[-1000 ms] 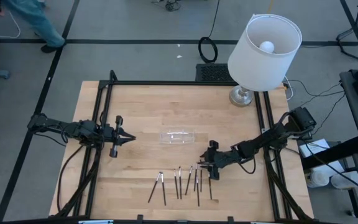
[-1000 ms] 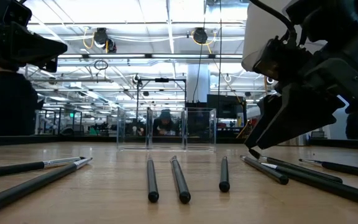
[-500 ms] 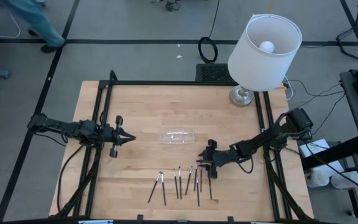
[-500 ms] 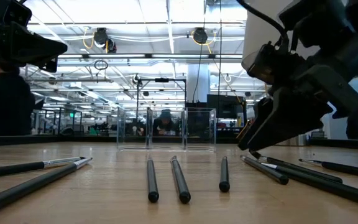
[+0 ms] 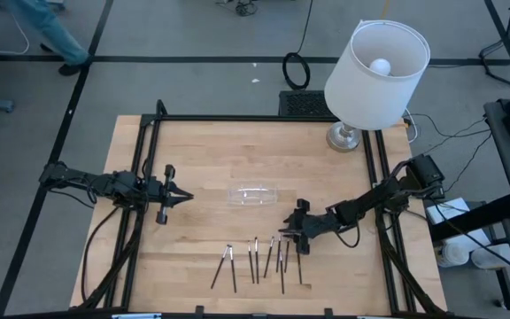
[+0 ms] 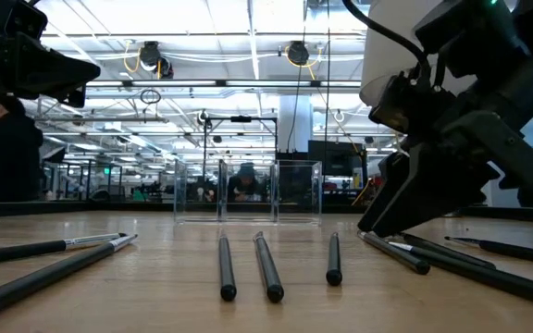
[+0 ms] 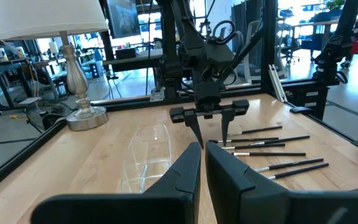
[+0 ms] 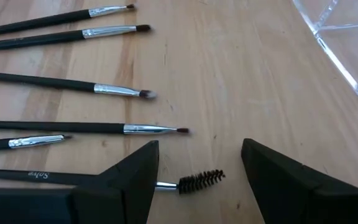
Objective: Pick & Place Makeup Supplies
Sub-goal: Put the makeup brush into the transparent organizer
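Several thin dark makeup brushes (image 5: 264, 259) lie side by side on the wooden table near its front edge. They also show in the low view (image 6: 266, 268) and the right wrist view (image 8: 73, 84). My right gripper (image 5: 289, 229) is open, low over the brushes' far tips. Its fingers stand on either side of a spoolie brush head (image 8: 199, 180). I cannot tell whether they touch anything. My left gripper (image 5: 182, 196) is shut and empty above the table's left half, pointing toward the right arm (image 7: 208, 127).
A small clear plastic tray (image 5: 253, 194) stands at the table's middle, between the two grippers and just beyond the brushes. A lamp with a white shade (image 5: 374, 71) stands at the far right corner. Black frame rails run along the table's left and right sides.
My right gripper has shifted a little toward the table's left edge over the brush tips, staying open and low. The brushes lie where they were.
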Robot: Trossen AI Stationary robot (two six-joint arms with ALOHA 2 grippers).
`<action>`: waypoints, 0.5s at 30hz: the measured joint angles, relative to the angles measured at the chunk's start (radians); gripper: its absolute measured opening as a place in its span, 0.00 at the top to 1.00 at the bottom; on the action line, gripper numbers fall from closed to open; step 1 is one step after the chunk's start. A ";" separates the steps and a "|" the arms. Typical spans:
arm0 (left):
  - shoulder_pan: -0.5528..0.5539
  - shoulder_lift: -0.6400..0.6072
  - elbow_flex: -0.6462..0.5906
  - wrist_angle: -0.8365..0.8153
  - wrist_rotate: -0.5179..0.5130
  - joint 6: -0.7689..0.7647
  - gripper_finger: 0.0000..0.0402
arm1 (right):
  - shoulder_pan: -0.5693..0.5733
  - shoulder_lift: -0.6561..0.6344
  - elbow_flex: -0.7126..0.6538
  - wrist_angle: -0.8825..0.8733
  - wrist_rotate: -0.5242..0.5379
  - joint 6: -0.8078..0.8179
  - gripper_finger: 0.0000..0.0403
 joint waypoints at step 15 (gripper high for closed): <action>0.000 0.000 0.000 0.000 0.000 0.000 0.92 | 0.000 -0.083 -0.002 -0.063 0.000 0.029 0.45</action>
